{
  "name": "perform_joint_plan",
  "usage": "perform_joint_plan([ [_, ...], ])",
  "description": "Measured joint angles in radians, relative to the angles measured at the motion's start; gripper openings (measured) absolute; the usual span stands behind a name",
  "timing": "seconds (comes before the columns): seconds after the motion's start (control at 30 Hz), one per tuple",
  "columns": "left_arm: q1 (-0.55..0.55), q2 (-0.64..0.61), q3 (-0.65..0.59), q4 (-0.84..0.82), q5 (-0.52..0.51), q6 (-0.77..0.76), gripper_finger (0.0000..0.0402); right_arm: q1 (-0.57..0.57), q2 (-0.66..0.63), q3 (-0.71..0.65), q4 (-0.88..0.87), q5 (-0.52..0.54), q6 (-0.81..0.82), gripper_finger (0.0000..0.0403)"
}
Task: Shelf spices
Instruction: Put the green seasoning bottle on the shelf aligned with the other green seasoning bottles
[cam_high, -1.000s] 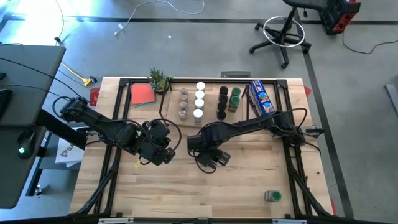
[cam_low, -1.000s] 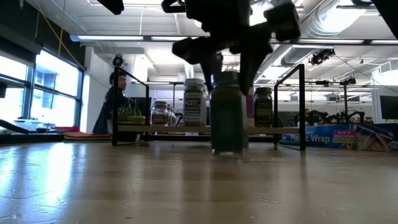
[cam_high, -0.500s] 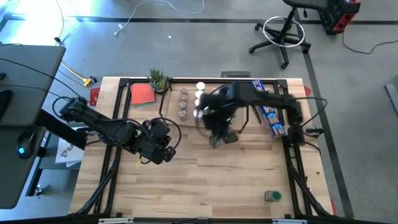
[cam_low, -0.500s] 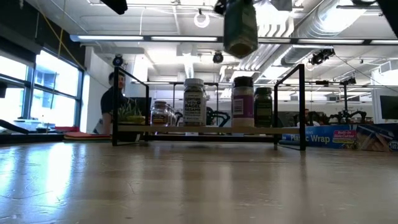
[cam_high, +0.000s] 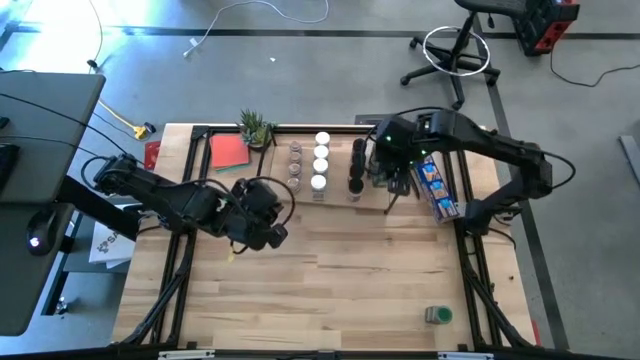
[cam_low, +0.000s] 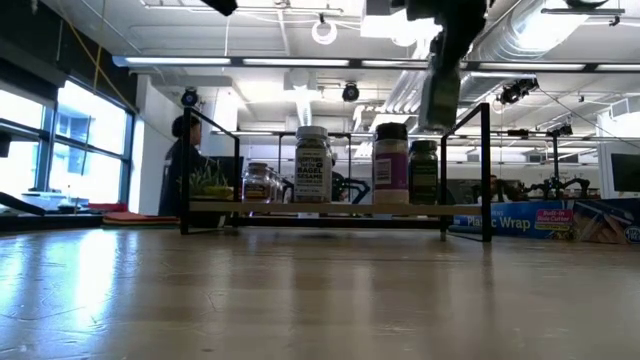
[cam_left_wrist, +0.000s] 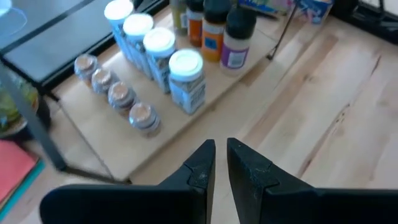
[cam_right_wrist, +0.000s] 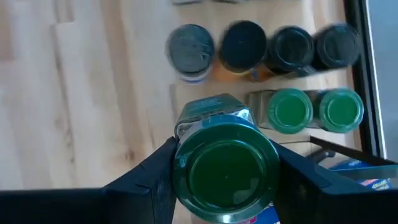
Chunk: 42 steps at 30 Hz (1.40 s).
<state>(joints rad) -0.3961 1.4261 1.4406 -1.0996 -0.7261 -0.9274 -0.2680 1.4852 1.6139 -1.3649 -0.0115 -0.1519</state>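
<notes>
The shelf (cam_high: 338, 165) stands at the table's far middle, with rows of spices on it: brownish-lidded jars (cam_high: 295, 165), white-lidded jars (cam_high: 320, 160), black-lidded jars (cam_high: 357, 165) and two green-lidded jars (cam_right_wrist: 314, 111). My right gripper (cam_high: 385, 165) hangs above the shelf's right part, shut on a green-lidded jar (cam_right_wrist: 225, 171). In the low view this jar (cam_low: 440, 95) hangs above the jars standing on the shelf (cam_low: 330, 209). My left gripper (cam_left_wrist: 221, 163) hovers over the table left of the middle, shut with nothing in it, facing the shelf (cam_left_wrist: 124, 143). My right gripper pinches the green-lidded jar between its two fingers, on the jar's opposite sides at its lid end (cam_right_wrist: 180, 163). The fingers come from above, pointing down. The jar hangs lid up, a little tilted, clear of the shelf and the table.
A long blue box (cam_high: 432, 178) lies just right of the shelf. One more green-lidded jar (cam_high: 437, 315) lies near the table's front right corner. A red pad (cam_high: 229, 151) and a small plant (cam_high: 256, 127) are at the far left. A person (cam_low: 185, 165) is behind the table.
My right gripper has lifted the green-lidded jar from the table's middle, clear of the wood, and swung it up and toward the far right, to above the shelf's right part. Its wrist has rolled on the way.
</notes>
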Motion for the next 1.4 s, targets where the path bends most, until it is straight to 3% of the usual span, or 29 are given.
perform_joint_plan([
  [0.3,0.063,0.0,0.0,0.098,0.092,0.13,0.0036,-0.074,0.01,-0.192,0.222,-0.004,-0.006,0.019],
  [0.57,0.076,0.0,0.0,0.105,0.099,0.138,0.0036,-0.088,0.044,-0.284,0.262,-0.004,-0.003,0.019],
  [0.87,0.09,0.0,0.0,0.106,0.101,0.147,0.0036,-0.088,0.082,-0.304,0.298,0.031,0.024,0.022],
  [1.4,0.089,0.0,0.0,0.111,0.105,0.161,0.0036,-0.088,0.081,-0.304,0.308,0.023,0.054,0.0226],
])
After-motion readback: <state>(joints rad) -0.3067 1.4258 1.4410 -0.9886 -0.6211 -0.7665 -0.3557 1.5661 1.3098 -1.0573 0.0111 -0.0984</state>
